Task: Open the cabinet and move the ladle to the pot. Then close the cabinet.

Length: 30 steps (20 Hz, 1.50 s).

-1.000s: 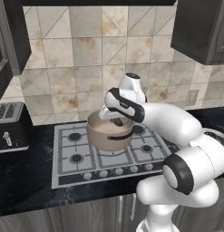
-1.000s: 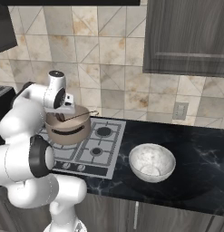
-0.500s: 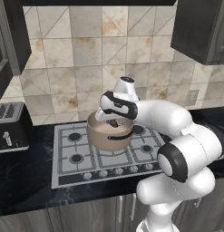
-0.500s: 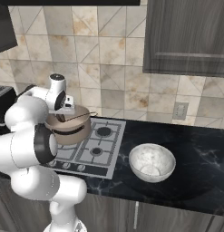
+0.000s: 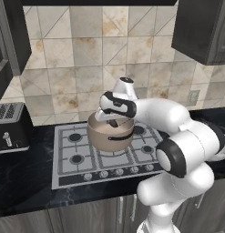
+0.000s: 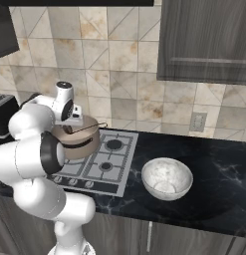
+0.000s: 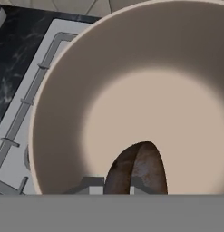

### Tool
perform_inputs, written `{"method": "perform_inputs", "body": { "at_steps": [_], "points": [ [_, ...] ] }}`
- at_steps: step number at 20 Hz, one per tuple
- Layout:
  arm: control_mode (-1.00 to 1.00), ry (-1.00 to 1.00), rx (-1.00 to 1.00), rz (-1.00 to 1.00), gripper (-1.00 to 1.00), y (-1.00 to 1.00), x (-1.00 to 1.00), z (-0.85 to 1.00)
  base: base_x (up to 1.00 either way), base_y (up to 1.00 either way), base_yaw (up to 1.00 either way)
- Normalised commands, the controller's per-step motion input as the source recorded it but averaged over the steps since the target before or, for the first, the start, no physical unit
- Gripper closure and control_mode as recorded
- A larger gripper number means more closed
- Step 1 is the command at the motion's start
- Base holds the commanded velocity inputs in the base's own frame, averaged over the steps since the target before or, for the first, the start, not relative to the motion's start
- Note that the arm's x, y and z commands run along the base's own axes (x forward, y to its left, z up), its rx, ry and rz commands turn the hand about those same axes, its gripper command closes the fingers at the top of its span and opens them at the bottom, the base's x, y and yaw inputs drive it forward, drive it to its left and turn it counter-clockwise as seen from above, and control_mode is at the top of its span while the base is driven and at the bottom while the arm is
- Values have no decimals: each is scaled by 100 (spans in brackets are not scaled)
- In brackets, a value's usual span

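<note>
Ladle (image 7: 137,168) hung clenched in the gripper (image 5: 115,122) directly over the pot (image 5: 109,134) on the stove (image 5: 73,159), bowl end down, handle slanting toward two o'clock (image 6: 87,128), pot floor straight below the claw.

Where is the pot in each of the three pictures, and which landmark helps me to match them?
Left base view: the pot stands in the middle of the stove, under the white arm's hand.
Right base view: the pot is at the left, on the stove's middle burner, partly behind the arm.
Hand view: the pot's pale inside is seen from above, with the stove at the left.
Shared landmark: the stove.
</note>
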Motion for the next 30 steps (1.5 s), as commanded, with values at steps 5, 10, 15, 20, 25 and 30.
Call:
{"method": "perform_inputs", "body": {
  "at_steps": [5,10,15,20,25,30],
  "points": [
    [-100,0,0,0,100,0,0,-14,0,0,0],
    [-100,0,0,0,100,0,5,-16,0,0,0],
    [-100,0,0,0,-100,2,19,-18,0,0,0],
    [-100,0,0,0,-100,1,23,-10,0,0,0],
    [-100,0,0,0,-100,2,15,-3,0,0,0],
    [-100,-9,0,0,-100,4,-46,53,0,0,0]
  ]
}}
